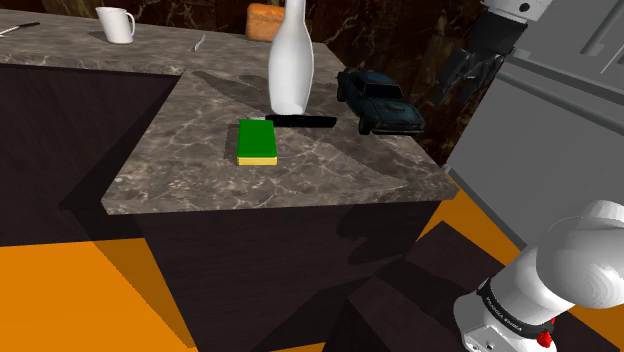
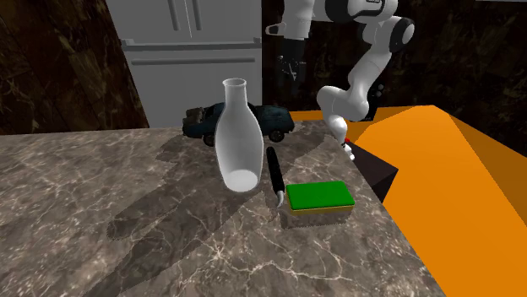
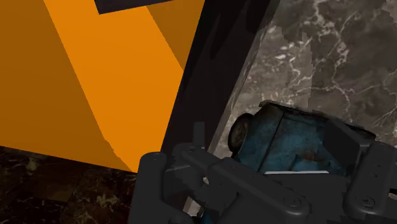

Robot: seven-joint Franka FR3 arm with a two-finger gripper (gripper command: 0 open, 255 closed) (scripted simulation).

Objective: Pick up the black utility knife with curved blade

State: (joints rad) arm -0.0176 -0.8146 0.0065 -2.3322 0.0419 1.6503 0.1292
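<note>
The black utility knife (image 1: 305, 121) lies flat on the marble counter (image 1: 200, 150) in the shoulder view, between a tall white bottle (image 1: 288, 60) and a dark blue toy car (image 1: 380, 100), just behind a green sponge (image 1: 257, 142). The gripper (image 1: 455, 90) hangs in the air beyond the car, well apart from the knife. In the second exterior view the knife (image 2: 274, 173) lies just beside the bottle (image 2: 236, 139), its pale blade end close to the sponge (image 2: 319, 198). The car (image 2: 253, 118) stands behind them, and the gripper (image 2: 290, 72) hovers above it in front of a dark marbled wall. In the wrist view the gripper (image 3: 264, 159) has its fingers spread wide with nothing between them. The car (image 3: 299, 137) sits below on the counter's edge (image 3: 331, 51), beside an orange floor (image 3: 95, 83).
</note>
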